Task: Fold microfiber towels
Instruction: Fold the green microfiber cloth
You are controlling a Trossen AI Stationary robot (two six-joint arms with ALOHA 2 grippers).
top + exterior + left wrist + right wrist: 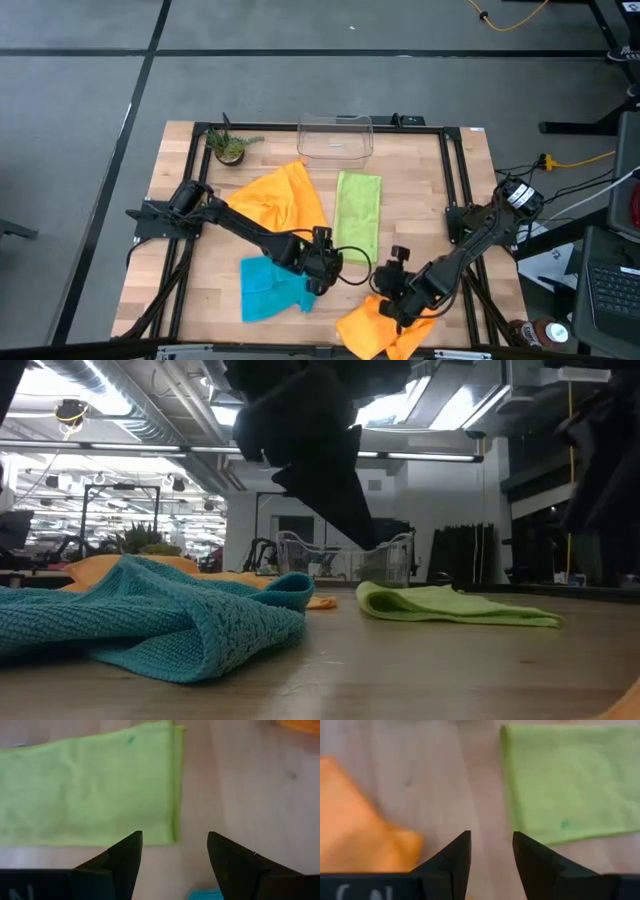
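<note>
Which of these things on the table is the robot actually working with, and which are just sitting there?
For the job:
green towel, already folded
teal towel, crumpled
orange towel
second orange towel

Just lying about:
clear plastic bin
small potted plant

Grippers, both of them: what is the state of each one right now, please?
Left gripper: open, holding nothing, above the table near the lime green towel.
Right gripper: open, holding nothing, between the green towel and an orange towel.

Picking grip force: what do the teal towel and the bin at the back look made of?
Teal towel: soft knitted or looped cloth, matte; the low view shows an open, bumpy weave and limp folds. Bin: probably clear rigid plastic, glossy; the table shows through its walls.
</note>
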